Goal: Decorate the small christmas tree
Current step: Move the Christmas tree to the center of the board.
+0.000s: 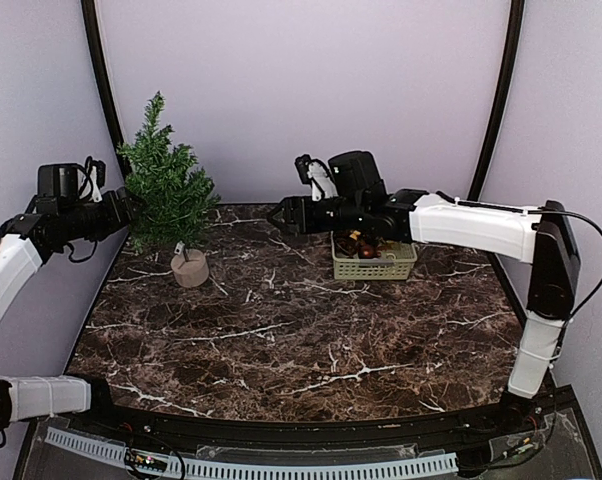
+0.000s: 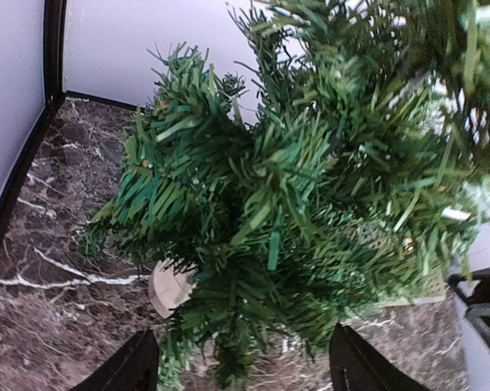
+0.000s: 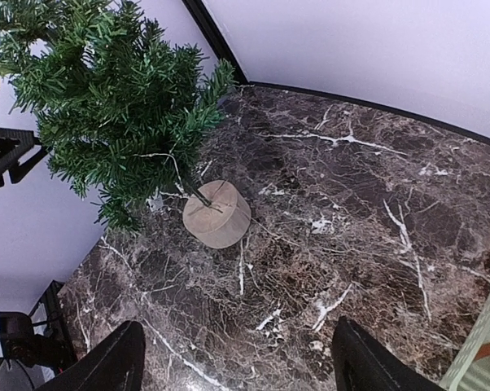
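Top external: pale-green basket [image 1: 373,268] holds ornaments [image 1: 365,249]; left pincer [image 2: 243,336], right pincer [image 3: 237,326] spread wide.

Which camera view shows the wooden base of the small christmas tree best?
The right wrist view: the whole base shows large and unobstructed. The top external view shows the base whole but small; the left wrist view shows only part of the base behind branches.
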Robot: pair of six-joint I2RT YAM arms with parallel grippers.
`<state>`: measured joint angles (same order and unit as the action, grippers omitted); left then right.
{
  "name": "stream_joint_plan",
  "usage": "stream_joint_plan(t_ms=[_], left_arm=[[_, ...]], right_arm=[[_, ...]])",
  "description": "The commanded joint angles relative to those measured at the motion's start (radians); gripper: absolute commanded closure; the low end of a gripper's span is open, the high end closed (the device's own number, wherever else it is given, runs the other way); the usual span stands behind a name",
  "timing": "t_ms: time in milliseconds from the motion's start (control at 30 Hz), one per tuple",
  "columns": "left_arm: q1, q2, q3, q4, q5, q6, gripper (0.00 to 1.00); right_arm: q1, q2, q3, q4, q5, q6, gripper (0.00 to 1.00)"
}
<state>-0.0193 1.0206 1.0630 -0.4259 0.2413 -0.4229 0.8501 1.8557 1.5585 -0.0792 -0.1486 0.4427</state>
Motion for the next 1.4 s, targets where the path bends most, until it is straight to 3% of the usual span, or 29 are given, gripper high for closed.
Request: stream_joint_plan(t_ms=[0, 233, 567, 900, 1367], left_arm=[[0.005, -0.011, -0.035, 0.116, -0.005, 0.092, 0.29], [0.008, 0.059, 0.009, 0.178, 0.005, 0.136, 0.47], [0.009, 0.151, 0.038, 0.162, 0.109, 0.130, 0.64], [0.010, 0.138, 0.038, 0.083, 0.191, 0.180, 1.00], [0.009, 0.127, 0.067, 0.043, 0.528, 0.283, 1.00]], right_arm=[[0.014, -0.089, -0.040, 0.031, 0.078, -0.057, 0.21], [0.044, -0.145, -0.116, 0.008, 0.116, -0.050, 0.25], [0.053, -0.174, -0.172, 0.006, 0.173, -0.048, 0.27], [0.053, -0.107, -0.121, 0.008, 0.177, -0.082, 0.29], [0.052, -0.107, -0.130, 0.021, 0.233, -0.093, 0.29]])
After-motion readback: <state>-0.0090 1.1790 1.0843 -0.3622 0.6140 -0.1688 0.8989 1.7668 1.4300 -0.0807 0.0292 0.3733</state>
